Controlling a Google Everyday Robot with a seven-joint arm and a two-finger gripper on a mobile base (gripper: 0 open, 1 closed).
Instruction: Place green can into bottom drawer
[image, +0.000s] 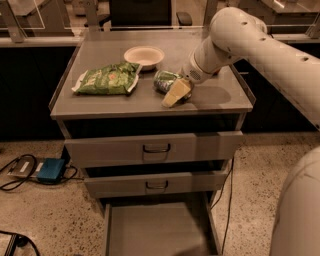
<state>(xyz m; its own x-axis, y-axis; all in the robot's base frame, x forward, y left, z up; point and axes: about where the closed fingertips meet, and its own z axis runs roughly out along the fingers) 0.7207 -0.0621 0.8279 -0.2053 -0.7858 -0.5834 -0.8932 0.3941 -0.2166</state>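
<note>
Grasping step in hand: pale gripper (176, 93) sits against the small green patterned drink can (165, 80), lying on the grey metal tabletop (215, 100); cannot tell whether it is clamped on it. Next: secure hold, lift, lower into shallow grey bottom drawer (155, 227), standing open

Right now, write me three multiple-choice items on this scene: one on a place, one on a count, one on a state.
1. Where is the green can? A. on the floor B. on the cabinet top C. on a chair
2. How many drawers does the cabinet have? A. one B. three C. five
3. The bottom drawer is: A. pulled out B. shut C. missing

1 B: the can lies on the top, with the gripper at it.
2 B: top drawer, middle drawer, bottom drawer.
3 A: its bare floor shows.
</note>
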